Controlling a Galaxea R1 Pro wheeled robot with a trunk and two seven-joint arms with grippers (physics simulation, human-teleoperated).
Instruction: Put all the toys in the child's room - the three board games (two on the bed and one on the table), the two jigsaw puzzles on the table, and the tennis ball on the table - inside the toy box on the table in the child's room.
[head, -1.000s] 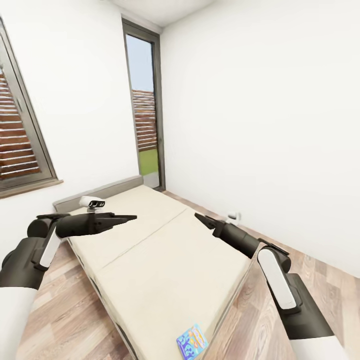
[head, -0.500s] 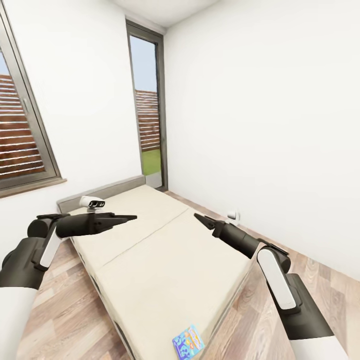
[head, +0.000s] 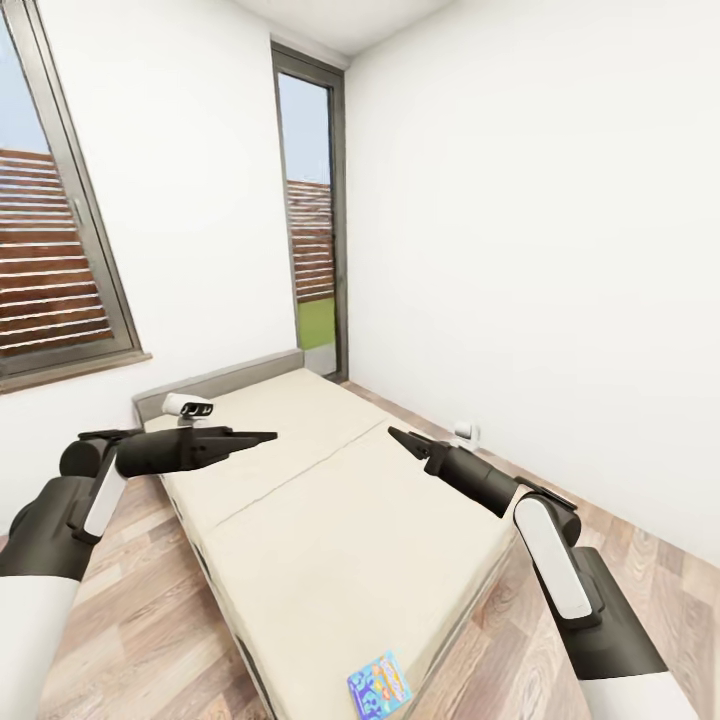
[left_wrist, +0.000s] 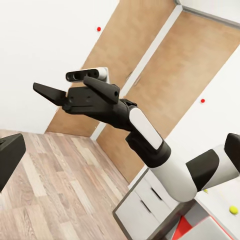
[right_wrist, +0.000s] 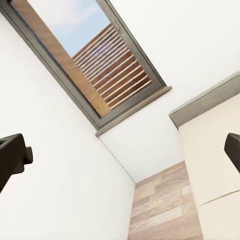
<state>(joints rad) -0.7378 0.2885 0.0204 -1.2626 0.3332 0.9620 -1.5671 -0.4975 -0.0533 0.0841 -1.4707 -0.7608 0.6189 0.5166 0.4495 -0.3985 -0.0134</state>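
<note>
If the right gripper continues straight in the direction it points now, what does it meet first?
Probably the white wall below the window: the right gripper aims over the bed, and nothing appears between. Depth is uncertain.

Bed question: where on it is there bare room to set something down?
Nearly all of the bed is bare: both mattress halves, from the grey headboard down to the foot. The one taken spot is the near corner, where the blue game lies. Both arms hang above the mattress with jaws apart, the left gripper and the right gripper.
</note>
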